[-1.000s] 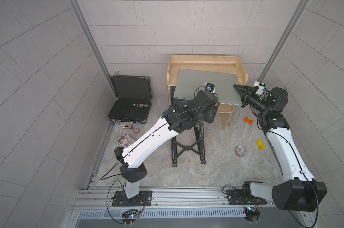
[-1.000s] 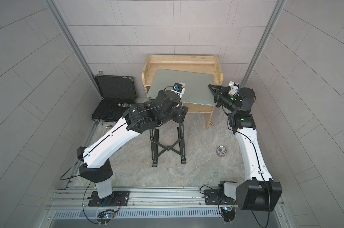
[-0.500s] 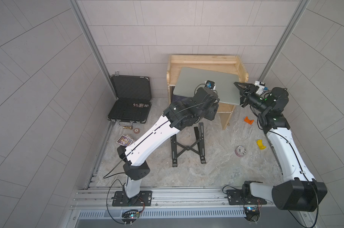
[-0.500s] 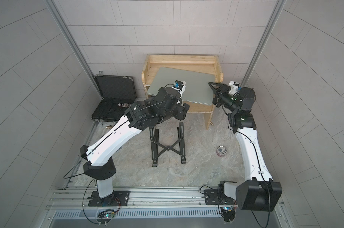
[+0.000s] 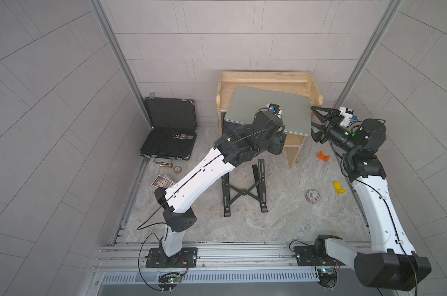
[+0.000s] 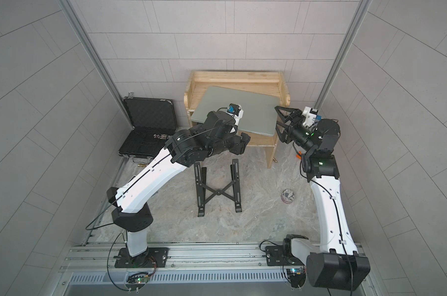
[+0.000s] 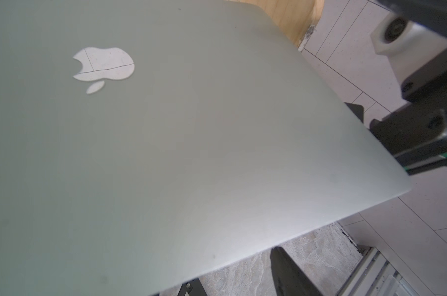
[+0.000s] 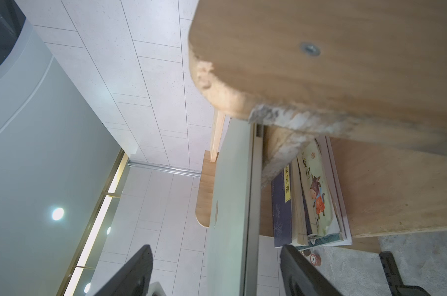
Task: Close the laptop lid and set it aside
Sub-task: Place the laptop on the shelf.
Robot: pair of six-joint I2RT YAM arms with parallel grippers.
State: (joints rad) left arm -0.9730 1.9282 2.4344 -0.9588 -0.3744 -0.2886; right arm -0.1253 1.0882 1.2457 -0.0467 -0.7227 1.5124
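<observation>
The laptop (image 5: 255, 102) lies with its lid shut on top of the wooden shelf (image 5: 263, 77), front edge overhanging. The laptop lid (image 7: 191, 128) fills the left wrist view, apple logo (image 7: 107, 64) up. My left gripper (image 6: 240, 144) sits just under that front edge. Only one of its fingers (image 7: 286, 271) shows past the edge, and the lid hides the rest. My right gripper (image 5: 312, 123) is open at the laptop's right edge. That edge (image 8: 232, 205) stands between the fingers (image 8: 299, 269), touching neither.
Books (image 8: 312, 194) stand on the shelf's lower level. A black folding stand (image 5: 242, 189) sits on the floor in front, an open black briefcase (image 5: 168, 130) at the left wall. An orange piece (image 5: 323, 155), a yellow piece (image 5: 339, 187) and a small tin (image 5: 312, 196) lie at right.
My right gripper's jaws have spread apart and let go of the laptop's right edge. The left arm has shifted slightly; the laptop has stayed on the shelf.
</observation>
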